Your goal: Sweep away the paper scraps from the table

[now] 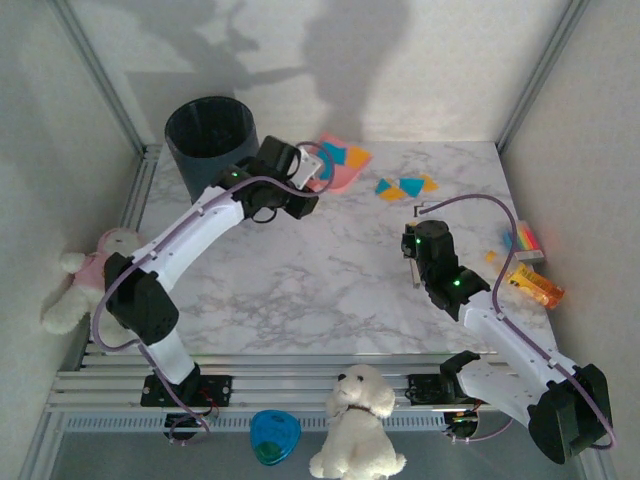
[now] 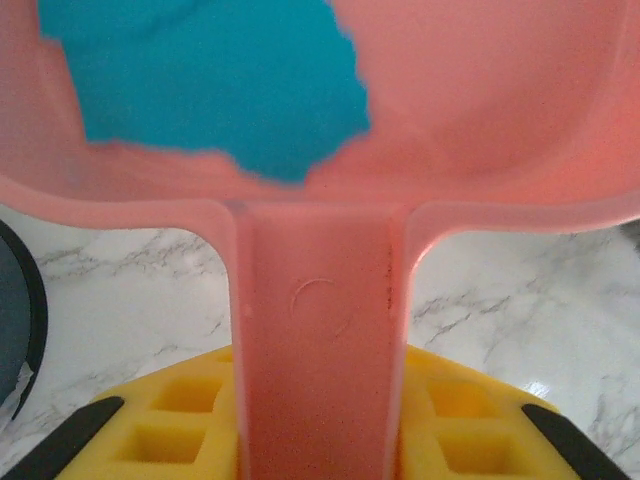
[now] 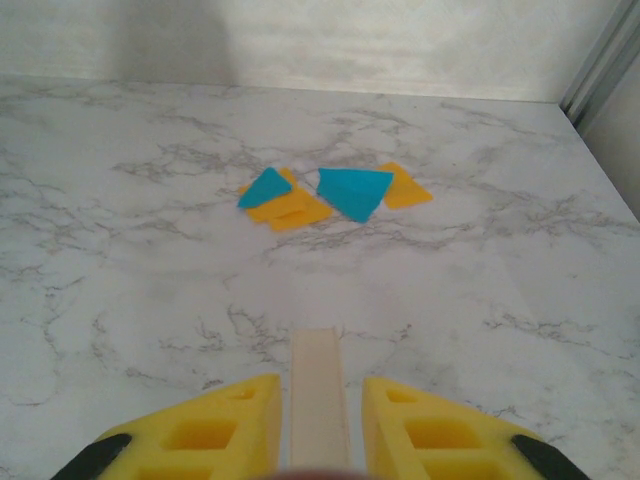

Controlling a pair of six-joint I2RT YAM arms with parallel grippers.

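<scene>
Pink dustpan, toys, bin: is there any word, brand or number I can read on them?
None can be read.
The pink dustpan handle bears only a faint embossed curve, no letters.
The striped block and orange toy are too small to tell.
The dark bin looks plain.
The cream stick is blank.

White marble-pattern table [image 1: 330,300]. Far left corner: dark cylindrical bin [image 1: 210,135]. Just right of it, by the far edge: pink plastic dustpan [image 1: 342,180], orange and teal paper scraps [image 1: 333,153] lying in it. Further right: scrap cluster [image 1: 405,187] on the tabletop. On the cluster's near side: cream flat stick [image 3: 318,380], held up in the right gripper. Right edge: striped multicoloured block [image 1: 525,240], orange bottle-like toy [image 1: 537,287] on its near side. Before the near rail, between the arm bases: white plush dog [image 1: 357,425].
</scene>
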